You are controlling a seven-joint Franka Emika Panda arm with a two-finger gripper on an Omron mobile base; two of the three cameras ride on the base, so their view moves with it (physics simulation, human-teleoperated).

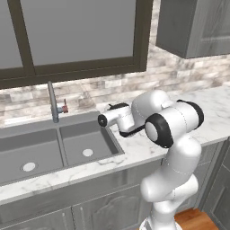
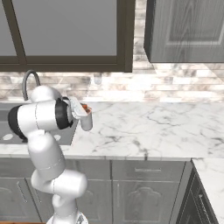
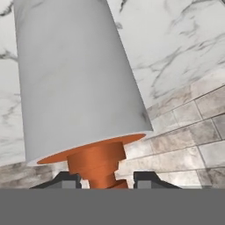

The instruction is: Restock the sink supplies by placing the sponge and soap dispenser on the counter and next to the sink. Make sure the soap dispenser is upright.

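Orange pump neck of the soap dispenser (image 3: 99, 165) is pinched between the fingertips of the gripper (image 3: 105, 178). Its grey body is held over the marble counter (image 2: 144, 127), just beside the sink (image 1: 54, 148). It should be lowered slowly and kept straight.
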